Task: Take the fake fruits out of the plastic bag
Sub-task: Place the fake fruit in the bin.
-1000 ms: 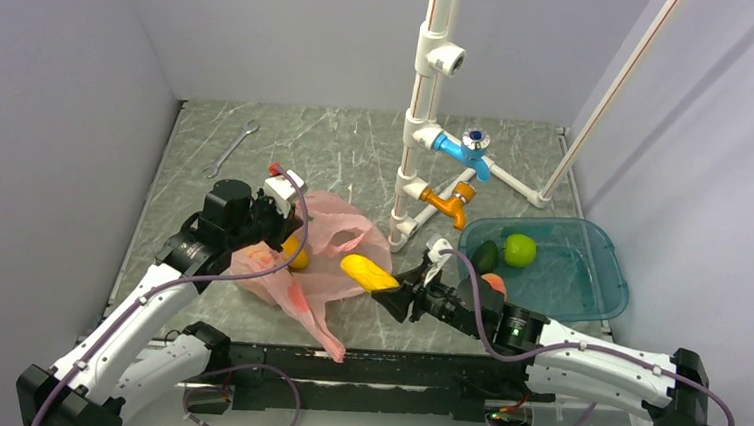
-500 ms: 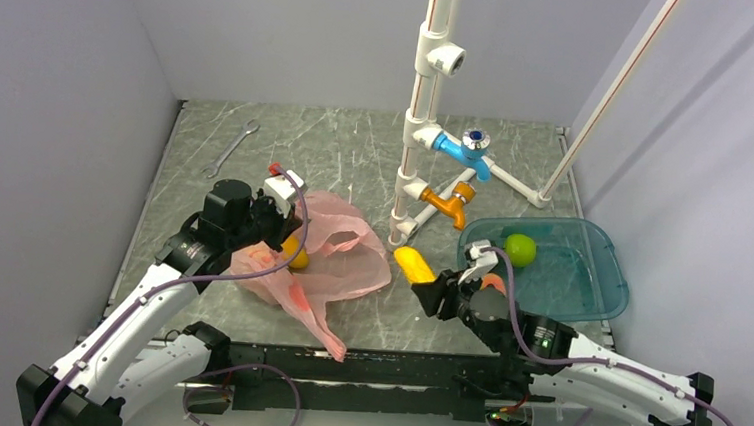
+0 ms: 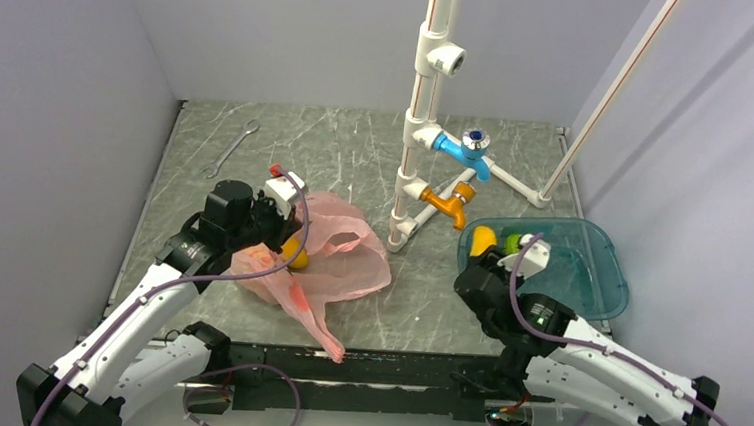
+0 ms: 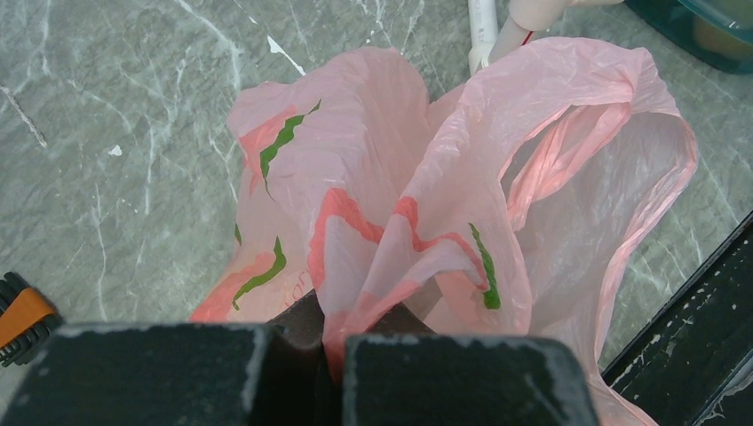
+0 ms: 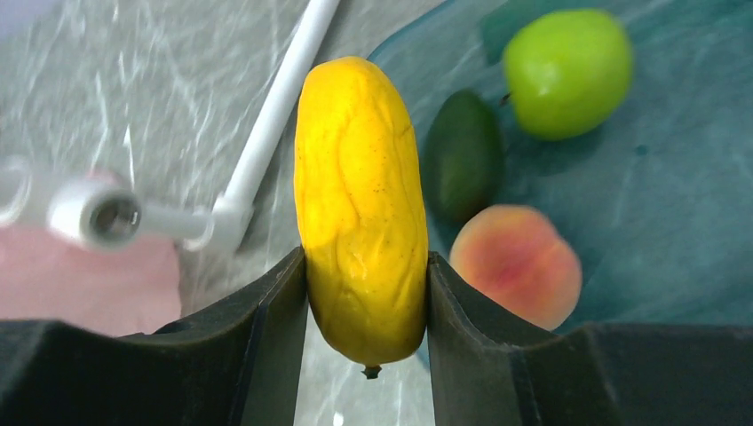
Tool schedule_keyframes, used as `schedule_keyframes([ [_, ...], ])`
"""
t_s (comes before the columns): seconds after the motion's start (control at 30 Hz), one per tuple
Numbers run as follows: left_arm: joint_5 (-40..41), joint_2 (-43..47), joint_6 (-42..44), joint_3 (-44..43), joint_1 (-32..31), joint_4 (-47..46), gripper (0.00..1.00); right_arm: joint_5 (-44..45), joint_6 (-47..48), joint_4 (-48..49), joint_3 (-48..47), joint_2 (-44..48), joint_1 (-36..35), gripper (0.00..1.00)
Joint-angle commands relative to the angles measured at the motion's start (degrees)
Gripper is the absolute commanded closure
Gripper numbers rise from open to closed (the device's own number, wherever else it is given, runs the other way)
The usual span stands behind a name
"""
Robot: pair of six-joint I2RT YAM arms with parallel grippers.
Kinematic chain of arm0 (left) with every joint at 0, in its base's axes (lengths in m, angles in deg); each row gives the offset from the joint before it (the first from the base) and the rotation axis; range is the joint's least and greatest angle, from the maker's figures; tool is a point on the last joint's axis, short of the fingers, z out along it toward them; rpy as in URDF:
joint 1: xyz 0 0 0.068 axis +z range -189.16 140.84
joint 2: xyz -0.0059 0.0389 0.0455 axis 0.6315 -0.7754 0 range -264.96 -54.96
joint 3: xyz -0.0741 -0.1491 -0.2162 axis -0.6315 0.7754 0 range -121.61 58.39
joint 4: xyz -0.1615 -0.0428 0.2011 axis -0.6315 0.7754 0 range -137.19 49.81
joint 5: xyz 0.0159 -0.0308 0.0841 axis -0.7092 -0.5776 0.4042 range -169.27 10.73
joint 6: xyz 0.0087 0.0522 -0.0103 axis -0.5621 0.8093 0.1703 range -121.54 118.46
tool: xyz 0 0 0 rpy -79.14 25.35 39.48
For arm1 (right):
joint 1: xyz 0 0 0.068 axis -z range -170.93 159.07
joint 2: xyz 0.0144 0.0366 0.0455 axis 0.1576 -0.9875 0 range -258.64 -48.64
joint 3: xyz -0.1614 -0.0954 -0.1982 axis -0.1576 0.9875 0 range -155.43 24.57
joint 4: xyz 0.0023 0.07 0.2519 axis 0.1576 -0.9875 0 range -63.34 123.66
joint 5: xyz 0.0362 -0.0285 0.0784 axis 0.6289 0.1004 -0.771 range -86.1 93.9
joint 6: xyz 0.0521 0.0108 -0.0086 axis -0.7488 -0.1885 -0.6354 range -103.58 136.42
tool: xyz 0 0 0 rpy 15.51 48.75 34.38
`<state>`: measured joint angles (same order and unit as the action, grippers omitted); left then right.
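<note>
Two arms from top: pink plastic bag lies crumpled on bench, left side, a yellow fruit at its mouth, other contents hidden. Mango hangs over teal tub edge.
L wrist: left fingers pinch a bag fold; red/green prints, loop handle at right.
R wrist: right fingers clamp mango's lower half; green apple, avocado, peach in tub; bg blurred.
</note>
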<state>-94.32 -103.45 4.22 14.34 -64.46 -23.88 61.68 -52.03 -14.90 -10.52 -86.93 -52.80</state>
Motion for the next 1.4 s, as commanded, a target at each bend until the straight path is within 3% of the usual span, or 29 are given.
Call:
schedule_keyframes([
  [0.0, 0.5, 0.3, -0.2, -2.4, -0.2, -0.6, 1.0, -1.6, 10.0, 7.5, 0.4, 3.4, 11.1, 1.0],
  [0.2, 0.6, 0.4, -0.1, -2.4, -0.3, -0.6, 1.0, -18.6, 20.3, 15.4, 1.1, 0.9, 37.4, 1.0],
  [0.4, 0.6, 1.1, 0.0, -2.3, -0.3, -0.7, 1.0, -22.3, 19.9, 16.2, 0.3, -4.4, 55.3, 1.0],
  [0.53, 0.6, 1.4, 0.0, -2.3, -0.2, -0.8, 1.0, -26.3, 23.4, 25.5, 4.7, -5.8, 66.8, 1.0],
  [0.63, 0.4, 1.3, 0.0, -2.4, -0.2, -0.8, 1.0, -33.0, 25.1, 31.2, 7.6, -8.6, 73.8, 0.88],
  [0.73, 0.4, 1.4, -0.1, -2.3, -0.3, -0.7, 1.0, -37.4, 27.5, 34.2, 8.2, -11.4, 76.5, 0.76],
  [0.77, 0.4, 1.4, -0.1, -2.3, -0.3, -0.8, 1.0, -38.1, 28.5, 35.0, 8.5, -11.7, 76.5, 0.59],
  [0.83, 0.3, 1.3, -0.1, -2.4, -0.3, -0.8, 1.0, -40.0, 30.3, 35.9, 8.5, -11.4, 76.6, 0.35],
  [0.93, 0.1, 1.2, -0.1, -2.5, -0.3, -0.7, 1.0, -43.1, 30.8, 35.8, 8.7, -9.2, 76.5, 0.16],
  [1.17, 0.3, 1.5, 0.0, -2.3, -0.3, -0.8, 1.0, -46.4, 32.7, 29.3, 5.7, -4.3, 76.5, 0.16],
  [1.37, 0.2, 1.5, -0.2, -2.4, -0.3, -0.7, 1.0, -59.0, 34.7, 25.9, 4.7, 3.8, 76.4, 0.19],
])
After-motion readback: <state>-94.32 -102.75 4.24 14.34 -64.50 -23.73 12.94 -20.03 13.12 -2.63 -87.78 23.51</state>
